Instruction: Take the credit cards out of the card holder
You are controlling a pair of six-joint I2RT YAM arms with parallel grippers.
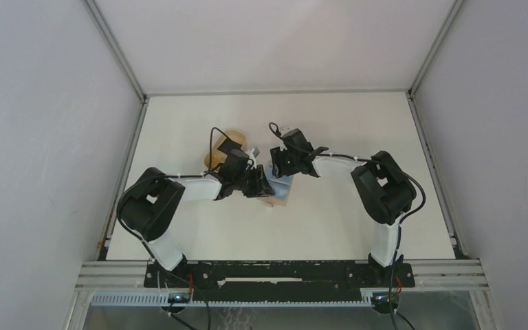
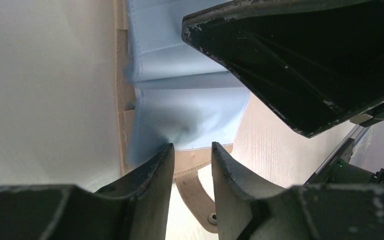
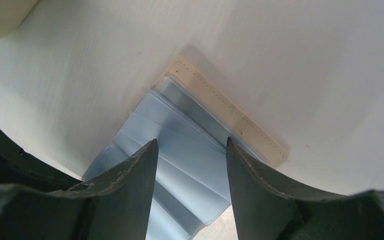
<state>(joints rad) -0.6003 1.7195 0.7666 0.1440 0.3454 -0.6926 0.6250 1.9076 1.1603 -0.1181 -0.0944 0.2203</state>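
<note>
The tan card holder (image 1: pixel 283 196) lies open on the table between both grippers. Its tan edge (image 3: pixel 230 112) and its snap tab (image 2: pixel 200 200) show in the wrist views. Light blue credit cards (image 3: pixel 190 150) sit in stepped layers inside it and also show in the left wrist view (image 2: pixel 180 55); I cannot tell cards from lining. My left gripper (image 2: pixel 192 147) is slightly open, its tips down at the holder's tan edge by the tab; it also shows in the top view (image 1: pixel 260 184). My right gripper (image 3: pixel 190 141) is open, empty, just over the blue layers; it also shows in the top view (image 1: pixel 280 165).
An oval tan tray (image 1: pixel 230 141) stands just behind the left gripper, and its rim shows in the right wrist view (image 3: pixel 0 15). The right gripper's finger (image 2: pixel 305 65) hangs close over the holder, near the left gripper. White walls enclose the table.
</note>
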